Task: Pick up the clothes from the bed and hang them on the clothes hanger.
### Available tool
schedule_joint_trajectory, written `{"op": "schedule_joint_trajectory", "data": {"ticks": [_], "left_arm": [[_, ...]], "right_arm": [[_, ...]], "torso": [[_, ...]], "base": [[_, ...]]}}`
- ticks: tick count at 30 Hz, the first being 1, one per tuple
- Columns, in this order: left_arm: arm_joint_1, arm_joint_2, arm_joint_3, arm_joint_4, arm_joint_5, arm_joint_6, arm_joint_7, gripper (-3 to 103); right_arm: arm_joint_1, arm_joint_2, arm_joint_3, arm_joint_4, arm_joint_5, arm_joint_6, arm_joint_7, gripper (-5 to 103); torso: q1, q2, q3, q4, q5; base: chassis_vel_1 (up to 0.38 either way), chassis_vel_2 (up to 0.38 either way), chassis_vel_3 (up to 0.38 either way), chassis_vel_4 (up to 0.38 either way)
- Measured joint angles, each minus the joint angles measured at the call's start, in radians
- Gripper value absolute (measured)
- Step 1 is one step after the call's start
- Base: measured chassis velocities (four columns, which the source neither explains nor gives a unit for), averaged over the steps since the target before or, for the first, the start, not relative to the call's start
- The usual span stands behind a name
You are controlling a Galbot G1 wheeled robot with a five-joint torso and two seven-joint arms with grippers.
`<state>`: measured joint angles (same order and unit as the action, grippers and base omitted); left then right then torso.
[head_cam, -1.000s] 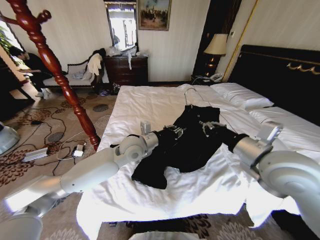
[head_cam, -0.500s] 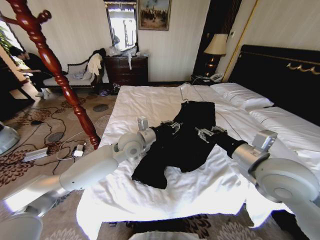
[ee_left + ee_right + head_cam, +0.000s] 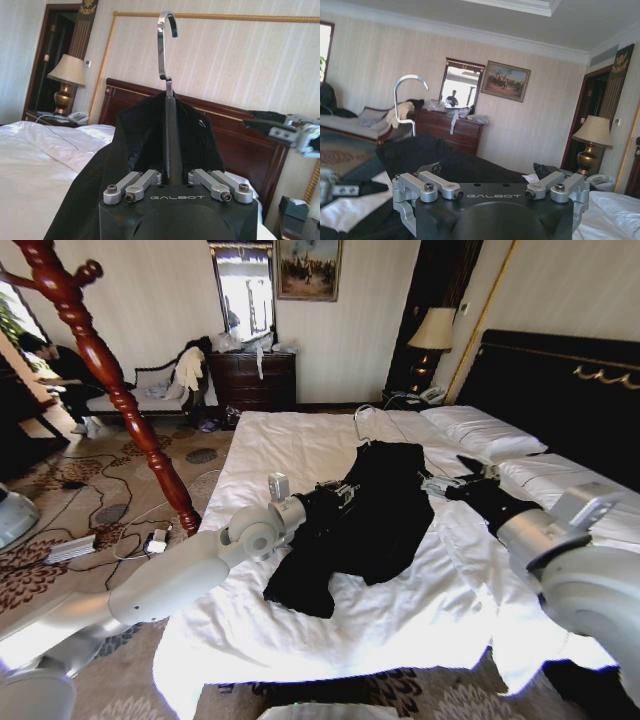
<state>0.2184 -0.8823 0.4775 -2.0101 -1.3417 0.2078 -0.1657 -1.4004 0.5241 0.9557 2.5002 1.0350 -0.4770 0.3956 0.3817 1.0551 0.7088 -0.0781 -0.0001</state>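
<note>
The clothes (image 3: 385, 525) are one black garment spread over the white bed (image 3: 290, 445), with a silver wire hook (image 3: 360, 422) standing up at the collar. My left gripper (image 3: 338, 490) is shut on the collar end, just under the hook (image 3: 166, 40); black fabric (image 3: 135, 135) hangs around its fingers. My right gripper (image 3: 452, 483) is open and holds nothing. It hovers beside the garment's headboard side, apart from the fabric, and it shows farther off as the right gripper (image 3: 282, 129). The clothes hanger (image 3: 100, 375), a red-brown twisted wooden stand, rises left of the bed.
White pillows (image 3: 485, 435) lie against the black headboard (image 3: 560, 390). A lamp (image 3: 432, 332) stands on the nightstand in the corner. A dark dresser (image 3: 255, 380) and a chair with pale garments (image 3: 185, 370) are at the far wall. Cables and a power strip (image 3: 72, 548) lie on the carpet near the stand's foot.
My right gripper has let go of the garment and drawn back toward the headboard side. The left gripper has stayed shut on the collar and shifted it slightly, and the hook now stands higher.
</note>
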Motion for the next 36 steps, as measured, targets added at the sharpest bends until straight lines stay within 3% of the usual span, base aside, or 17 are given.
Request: {"op": "schedule_joint_trajectory", "data": {"ticks": [3,5,7,13,16,20,36], "left_arm": [[-0.001,0.025,0.001,-0.017,-0.006,0.0,0.002,16],[-0.002,0.028,0.001,-0.018,-0.006,0.0,0.002,16],[-0.003,0.059,0.001,-0.033,-0.01,0.0,0.011,16],[-0.003,0.112,0.01,-0.066,-0.017,0.003,0.027,16],[0.011,0.142,0.012,-0.085,-0.005,0.003,0.045,16],[0.01,0.156,0.011,-0.097,-0.003,0.003,0.057,16],[-0.042,0.107,0.086,-0.106,0.003,0.003,0.063,16]], "right_arm": [[-0.003,-0.02,-0.024,-0.005,-0.146,0.003,-0.054,100],[-0.004,-0.025,-0.026,-0.009,-0.174,0.008,-0.067,100],[-0.013,-0.059,-0.036,-0.064,-0.392,0.063,-0.158,100],[-0.019,-0.094,-0.072,-0.112,-0.524,0.105,-0.222,100],[-0.041,-0.111,-0.09,-0.138,-0.645,0.141,-0.277,100],[-0.038,-0.134,-0.106,-0.162,-0.718,0.157,-0.307,100],[-0.02,-0.189,-0.15,-0.203,-0.836,0.155,-0.353,100]], "torso": [[0.0,0.0,0.0,0.0002,0.0001],[0.0,0.0,0.0,0.0002,0.0],[0.0,0.0,0.0,0.0003,-0.0001],[0.0,0.0,0.0,0.0003,0.0001],[0.0,0.0,0.0,0.0003,-0.0001],[0.0,0.0,0.0,0.0003,0.0001],[0.0,0.0,0.0,0.0004,0.0001]], "base": [[0.0,0.0,0.0,0.0],[0.0,0.0,0.0,0.0],[0.0,0.0,0.0,0.0],[0.0,0.0,0.0,0.0],[0.0,0.0,0.0,0.0],[0.0,0.0,0.0,0.0],[0.0,0.0,0.0,0.0]]}}
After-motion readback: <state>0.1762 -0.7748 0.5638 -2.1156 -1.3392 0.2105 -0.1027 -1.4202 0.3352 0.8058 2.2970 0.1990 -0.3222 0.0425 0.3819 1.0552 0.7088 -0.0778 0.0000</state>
